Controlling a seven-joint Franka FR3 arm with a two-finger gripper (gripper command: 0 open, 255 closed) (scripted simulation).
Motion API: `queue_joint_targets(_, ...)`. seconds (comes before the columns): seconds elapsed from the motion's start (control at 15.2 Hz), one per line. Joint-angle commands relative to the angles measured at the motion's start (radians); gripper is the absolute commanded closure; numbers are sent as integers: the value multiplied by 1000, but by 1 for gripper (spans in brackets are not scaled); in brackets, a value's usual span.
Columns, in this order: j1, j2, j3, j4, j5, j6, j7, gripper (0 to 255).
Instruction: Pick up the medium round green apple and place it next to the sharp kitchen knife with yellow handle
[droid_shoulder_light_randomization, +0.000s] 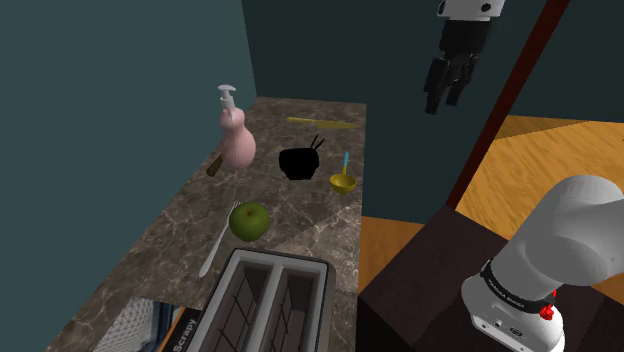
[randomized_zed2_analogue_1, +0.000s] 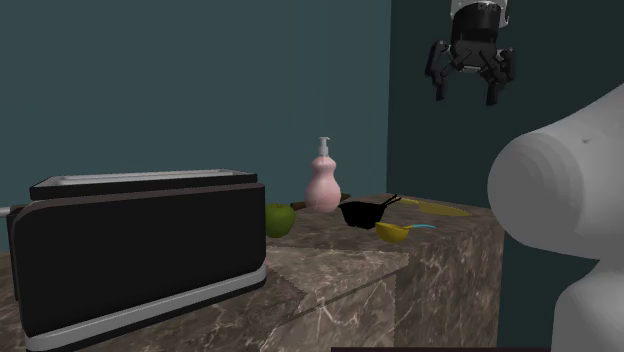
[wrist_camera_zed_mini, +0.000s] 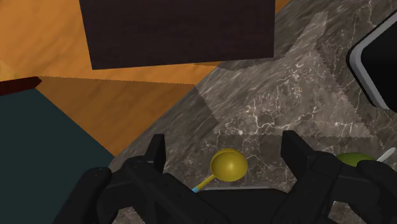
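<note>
Shoulder view shows the knife (droid_shoulder_light_randomization: 320, 123) past the apple (droid_shoulder_light_randomization: 249, 221), while the gripper (droid_shoulder_light_randomization: 443, 104) hangs wide.

Kitchen counter (droid_shoulder_light_randomization: 312, 232), marbled: one. On it:
- toaster (droid_shoulder_light_randomization: 270, 305), two slots: one, at the near end.
- apple (droid_shoulder_light_randomization: 249, 221), green: one, just beyond the toaster.
- white utensil (droid_shoulder_light_randomization: 212, 250), fork or spoon unclear: one, close beyond the toaster.
- pump bottle (droid_shoulder_light_randomization: 237, 140), pink: one, well beyond the toaster.
- black bowl (droid_shoulder_light_randomization: 299, 162): one, well beyond the toaster.
- scoop (droid_shoulder_light_randomization: 343, 182), yellow with a blue handle: one.
- brown-handled tool (droid_shoulder_light_randomization: 214, 166): one.
- knife (droid_shoulder_light_randomization: 320, 123), yellow: one, farthest from the toaster.

Above the counter:
- gripper (randomized_zed2_analogue_1: 465, 97), two fingers: one.
</note>
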Motion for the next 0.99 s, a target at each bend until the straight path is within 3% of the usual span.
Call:
queue_joint_targets(0.0, 0, 0, 0, 0, 0, 0, 0, 0)
queue_joint_targets(0.92, 143, 299, 145, -3, 53, 402, -79, 0)
